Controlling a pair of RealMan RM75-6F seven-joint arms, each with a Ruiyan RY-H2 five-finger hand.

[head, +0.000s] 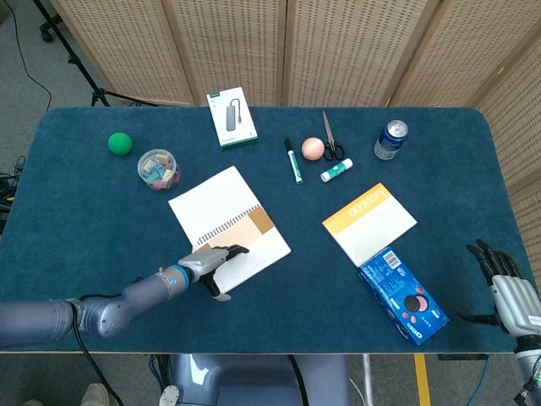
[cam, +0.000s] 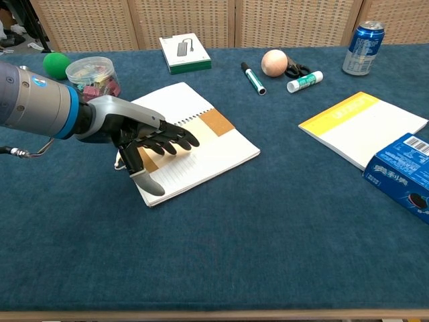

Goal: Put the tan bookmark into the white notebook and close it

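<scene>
Tan bookmark (cam: 201,127) lies flat on the open white notebook (cam: 221,151), its near end under the left hand's fingers (cam: 175,139), which are spread and pressed flat on it (nothing gripped). The notebook sits left of the tabletop's (head: 76,211) middle. By the near right corner, the right hand (head: 507,292) hangs spread and empty.

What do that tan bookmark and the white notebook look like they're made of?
Tan bookmark: probably thin card or kraft paper, matte, lying flat with crisp edges. White notebook: paper, with faint ruled lines and a spiral binding that may be wire or plastic.
</scene>
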